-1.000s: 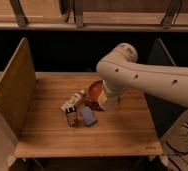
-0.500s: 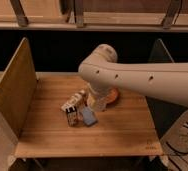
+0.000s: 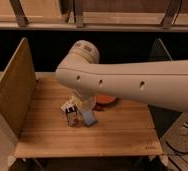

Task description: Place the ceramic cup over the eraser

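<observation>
Camera view: arm swung left off the orange plate (image 3: 108, 100), toward the eraser (image 3: 72, 118).
Gripper (image 3: 85, 103) hung high under the big arm (image 3: 132, 85), just behind the light-blue piece (image 3: 89, 119) and right of the eraser; a second before it sat over the plate. Arm hid most of it, so its grip state could not be told, nor the ceramic cup picked out; likely carried there, a guess only. Eraser lay uncovered on the wooden table (image 3: 122, 131), beside the white bottle-like item (image 3: 66, 106). Reading: carry nearly done, cup not yet lowered over the eraser.
</observation>
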You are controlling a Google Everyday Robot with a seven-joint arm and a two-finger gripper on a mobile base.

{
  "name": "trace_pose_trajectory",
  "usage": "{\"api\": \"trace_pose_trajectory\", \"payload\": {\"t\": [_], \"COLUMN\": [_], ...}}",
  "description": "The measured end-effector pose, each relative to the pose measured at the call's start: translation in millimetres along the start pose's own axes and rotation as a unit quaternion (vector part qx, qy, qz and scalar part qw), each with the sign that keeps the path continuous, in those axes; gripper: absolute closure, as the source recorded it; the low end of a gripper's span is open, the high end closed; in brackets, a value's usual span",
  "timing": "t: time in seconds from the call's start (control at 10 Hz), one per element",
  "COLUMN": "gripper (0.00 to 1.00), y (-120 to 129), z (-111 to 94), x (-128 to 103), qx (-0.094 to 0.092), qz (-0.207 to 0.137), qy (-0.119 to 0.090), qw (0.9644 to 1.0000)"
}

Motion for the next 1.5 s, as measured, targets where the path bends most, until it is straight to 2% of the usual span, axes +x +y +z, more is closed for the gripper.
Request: {"api": "trace_pose_trajectory", "payload": {"t": [0.3,0.6,1.2,1.3,1.5], "gripper": [1.00,1.00,1.00,1.00,1.00], "y": [20.0,38.3,45.5,45.6,50.3], "z": [13.8,39.0,71.1,77.8,95.1], "x": [-7.1,-23.4,-42.4,-43.7,-48.5], "qx": [-0.031,-0.052,-0.066,-0.071,-0.093], "qz": [-0.046,-0.087,-0.105,-0.105,-0.110], "qy": [0.016,0.038,0.066,0.067,0.064], "qw": [0.9983,0.9941,0.9901,0.9896,0.9875]}}
